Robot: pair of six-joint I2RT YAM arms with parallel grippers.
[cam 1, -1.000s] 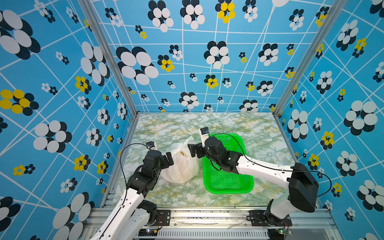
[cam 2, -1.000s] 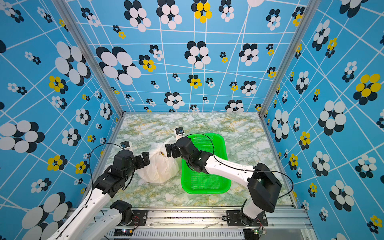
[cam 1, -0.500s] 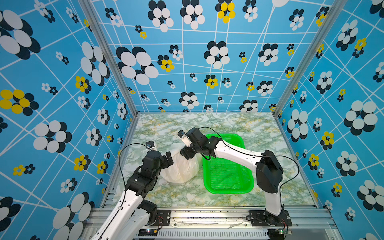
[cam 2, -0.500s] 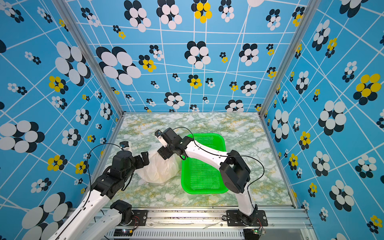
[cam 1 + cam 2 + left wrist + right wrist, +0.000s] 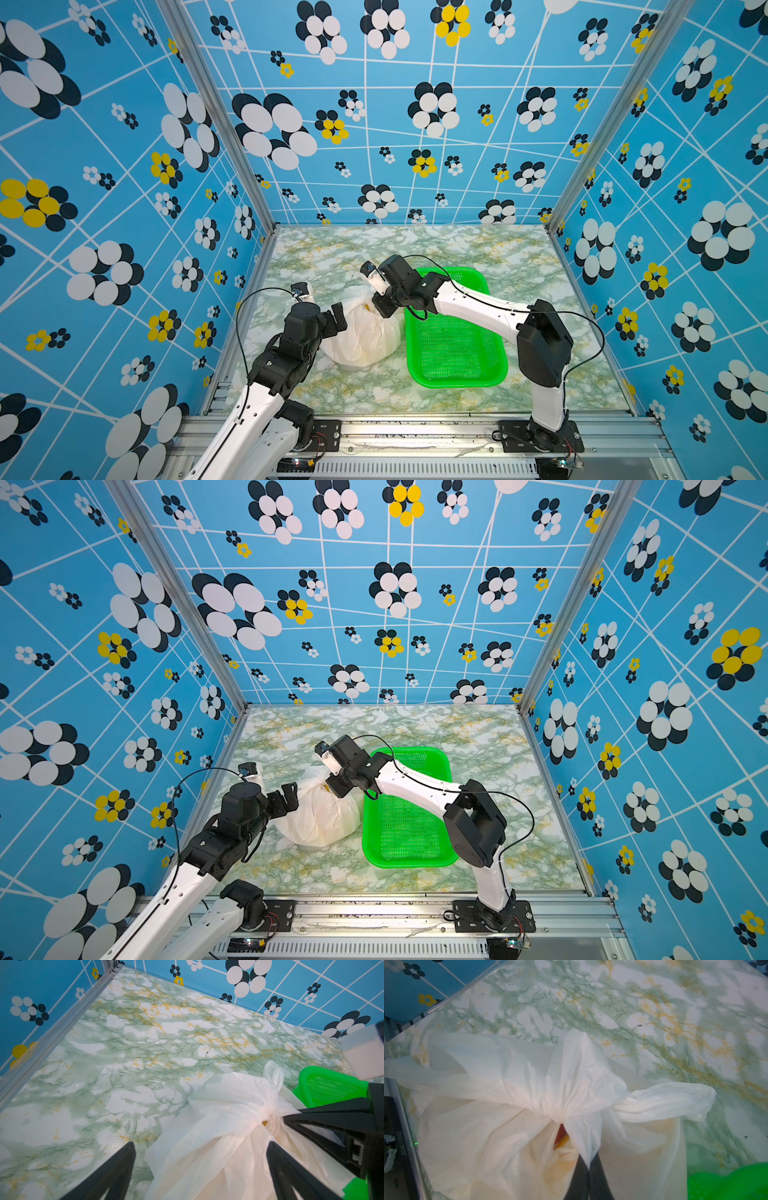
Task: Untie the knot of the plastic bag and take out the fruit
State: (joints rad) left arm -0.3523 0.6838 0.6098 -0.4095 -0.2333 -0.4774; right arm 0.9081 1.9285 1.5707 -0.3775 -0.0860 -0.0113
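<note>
Right gripper swung from green basket to plastic bag, now pinched shut on 1 fold beside the knot; left gripper wide open, empty, at bag's other side. Risk: pull tightens knot, drags unanchored bag, fruit inside.

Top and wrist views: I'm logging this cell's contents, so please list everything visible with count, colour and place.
thin translucent white plastic bag: one, white, on the table just left of the basket.
knot of the bag's handle loops: one, white, at the bag's top.
toy fruit: count hidden; a red and yellow-orange bit shows in a gap under the knot.
green mesh plastic basket: one, green, right of the bag.
marble-patterned table: one, green-white.
flower-patterned walls: three, blue, around the table.
left hand: one, black, open, at the bag's left side.
right hand: one, black, shut on bag plastic below the knot.
</note>
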